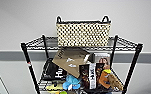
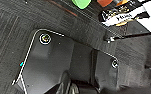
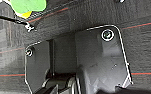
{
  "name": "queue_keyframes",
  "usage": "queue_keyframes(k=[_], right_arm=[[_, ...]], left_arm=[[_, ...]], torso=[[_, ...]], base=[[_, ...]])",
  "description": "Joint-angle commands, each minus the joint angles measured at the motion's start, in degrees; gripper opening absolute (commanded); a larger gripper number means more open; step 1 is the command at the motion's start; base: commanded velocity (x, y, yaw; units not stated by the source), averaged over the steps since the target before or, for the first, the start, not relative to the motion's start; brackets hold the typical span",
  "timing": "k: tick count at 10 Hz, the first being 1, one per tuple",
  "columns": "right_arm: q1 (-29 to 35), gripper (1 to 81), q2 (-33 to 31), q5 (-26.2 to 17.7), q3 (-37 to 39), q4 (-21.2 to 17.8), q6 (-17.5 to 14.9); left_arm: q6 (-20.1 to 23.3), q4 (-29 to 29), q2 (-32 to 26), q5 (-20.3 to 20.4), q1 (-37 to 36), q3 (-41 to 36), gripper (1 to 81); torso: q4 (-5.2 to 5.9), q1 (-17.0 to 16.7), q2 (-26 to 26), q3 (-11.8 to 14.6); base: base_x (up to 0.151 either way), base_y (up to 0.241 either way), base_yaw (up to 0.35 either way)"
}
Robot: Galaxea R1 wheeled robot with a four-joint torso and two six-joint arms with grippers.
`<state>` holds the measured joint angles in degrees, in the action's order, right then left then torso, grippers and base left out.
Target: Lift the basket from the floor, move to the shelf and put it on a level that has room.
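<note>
The woven basket, cream and dark checkered with a dark rim and two small loop handles, stands upright on the top level of the black wire shelf in the head view. It sits at the front edge of that tier, in front of the white wall. No gripper touches it. Both wrist views look down at the dark grey carpet floor past the robot's own dark plates, with a shelf foot nearby.
The tier below the basket is crowded with a brown cardboard piece, books, a blue toy and a brown plush toy. A green thing and packaged goods lie low on the rack. A white wall with a grey band stands behind.
</note>
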<state>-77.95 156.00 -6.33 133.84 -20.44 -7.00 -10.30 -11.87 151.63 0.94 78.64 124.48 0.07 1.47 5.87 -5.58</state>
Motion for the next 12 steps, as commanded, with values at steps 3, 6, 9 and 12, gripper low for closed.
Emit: queue_keyframes(k=[3,6,9,12], right_arm=[[-0.9,81.1,9.0,-0.3,12.3,2.4,-1.1],[-2.0,81.1,13.3,-0.3,16.7,5.2,-1.1],[-3.4,81.1,16.1,0.0,18.8,6.4,-1.1],[-4.1,81.1,17.9,1.0,20.5,6.6,-1.0]], left_arm=[[0.5,3.3,10.1,-2.8,-1.4,13.9,81.1],[0.5,3.9,15.2,-2.8,-0.2,21.4,81.1],[0.5,6.0,19.7,-2.9,0.4,28.2,81.1],[0.5,7.9,24.4,-3.4,0.5,35.0,81.1]], torso=[[0.0,0.0,0.0,0.0],[0.0,0.0,0.0,0.0],[0.0,0.0,0.0,0.0],[0.0,0.0,0.0,0.0]], base=[[0.0,0.0,0.0],[0.0,0.0,0.0],[0.0,0.0,0.0],[0.0,0.0,0.0]])
